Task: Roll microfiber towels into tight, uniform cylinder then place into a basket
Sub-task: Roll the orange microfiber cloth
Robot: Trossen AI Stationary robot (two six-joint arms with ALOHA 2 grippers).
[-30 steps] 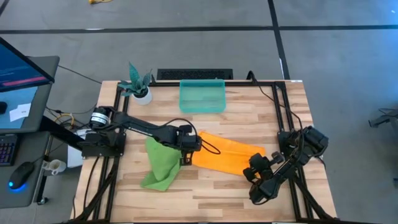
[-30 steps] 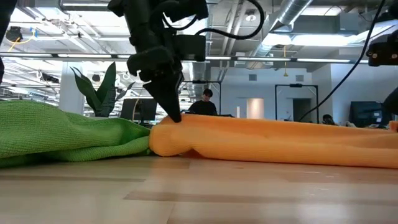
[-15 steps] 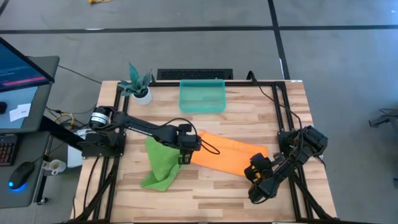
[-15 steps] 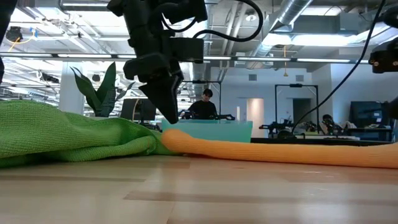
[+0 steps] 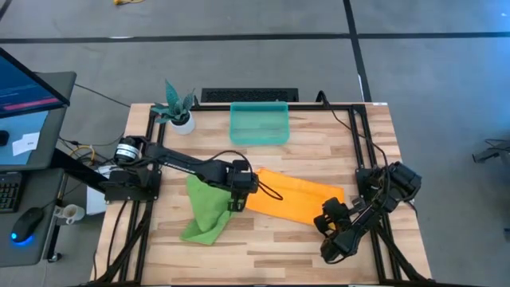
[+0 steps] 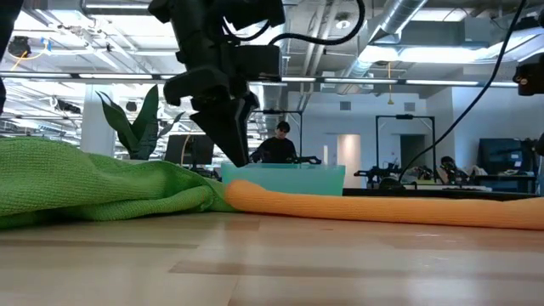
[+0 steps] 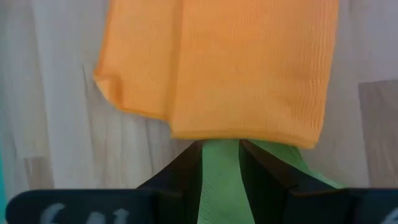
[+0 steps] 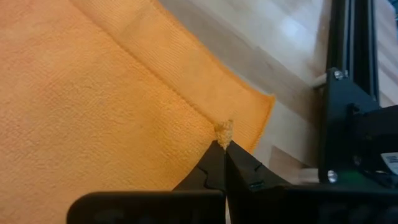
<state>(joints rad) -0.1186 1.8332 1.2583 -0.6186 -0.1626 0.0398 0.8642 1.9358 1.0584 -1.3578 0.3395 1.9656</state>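
We are looking down on a wooden worktop [image 5: 279,247] where the orange-yellow towel [image 5: 291,197] is lying loosely folded across the middle, running from the centre toward the right side. The lime green towel [image 5: 205,209] is lying crumpled just to its left, and the two cloths are meeting at the orange one's near end; in the low view the green towel [image 6: 93,180] is bunching higher than the flat orange one [image 6: 374,206].

We are seeing the left pincer [image 5: 236,201] hanging over that meeting point, pointing down. In the left wrist view its two dark fingers [image 7: 180,171] are standing apart, with green cloth [image 7: 221,180] showing in the gap between them and the orange towel's folded edge [image 7: 242,74] lying just beyond the tips. The low view shows the left pincer [image 6: 238,157] just above the cloth, part open and holding nothing.

We are finding the right pincer [image 5: 328,214] at the orange towel's far right end, near the worktop's right rail. In the right wrist view its fingertips [image 8: 214,163] are pressed together on a small tuft at the towel's corner [image 8: 224,132], so it is pinching the orange towel.

The teal basket [image 5: 259,123] is sitting at the back of the worktop, well apart from both towels, beside a small white pot with a plant [image 5: 179,112]. In the low view, the basket's wall [image 6: 285,174] is showing behind the orange towel, and a person [image 6: 279,140] is sitting in the room beyond.
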